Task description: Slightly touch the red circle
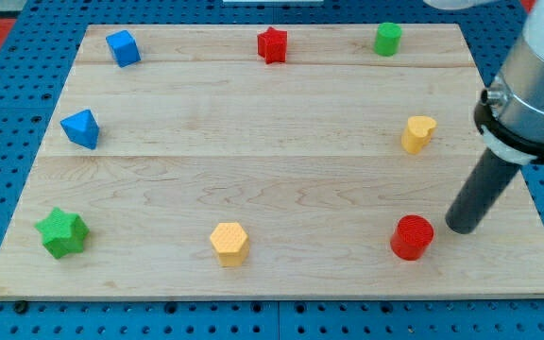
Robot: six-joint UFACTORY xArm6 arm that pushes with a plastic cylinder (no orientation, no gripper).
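**Tip beside the red circle at the board's lower right**

Camera view: A pale wooden board (272, 170) lies on a blue pegboard surface (8, 94), with eight small blocks spread round its edges. The red circle (412, 237) stands near the view's bottom right. My tip (464, 227) is down at the board just to the view's right of it, a little higher in the view; the dark rod slants up from there towards the view's upper right into the grey arm housing (536, 80). A thin strip of wood seems to show between the tip and the red circle, but whether they actually touch cannot be told for sure from this angle. The arm ends in a plain rod, so there are no jaws to be apart, together or clamped on anything.

Along the view's top sit a blue cube (123, 47) at the left, a red star (272, 44) in the middle and a green cylinder (387, 39) towards the right. A yellow heart (418, 134) lies at the right side, well above the red circle. A blue block (81, 128), roughly triangular, is at the left side. Along the bottom are a green star (62, 232) at the left and a yellow hexagon (229, 243) near the middle, well apart from the red circle.
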